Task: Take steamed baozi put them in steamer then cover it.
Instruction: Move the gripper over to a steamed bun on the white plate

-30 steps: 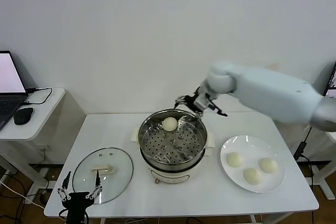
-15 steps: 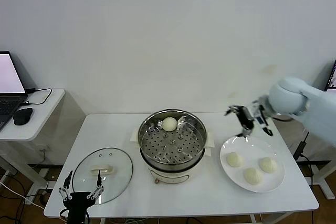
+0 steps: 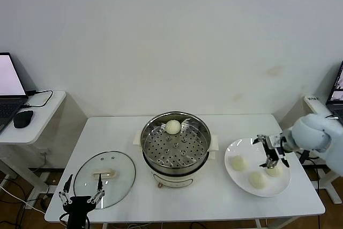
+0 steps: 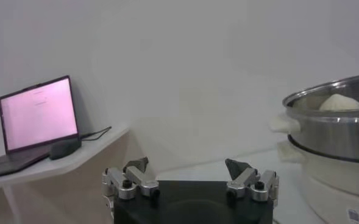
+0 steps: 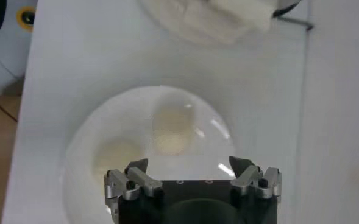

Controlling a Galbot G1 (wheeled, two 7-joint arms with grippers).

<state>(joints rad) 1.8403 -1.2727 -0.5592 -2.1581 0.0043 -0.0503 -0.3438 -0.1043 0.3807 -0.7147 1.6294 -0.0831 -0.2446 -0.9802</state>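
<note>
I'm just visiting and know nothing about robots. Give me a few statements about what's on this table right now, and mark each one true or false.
1. One baozi already sits in the steamer. True.
2. The cover is on the steamer. False: it lies flat on the table to the steamer's left.
3. Three baozi are left on the white plate. True.
4. The right gripper is clamped on a bun. False: it hangs open above the plate, holding nothing.
5. The left gripper is reaching into the steamer. False: it waits open at the table's near edge, beside the cover.
</note>
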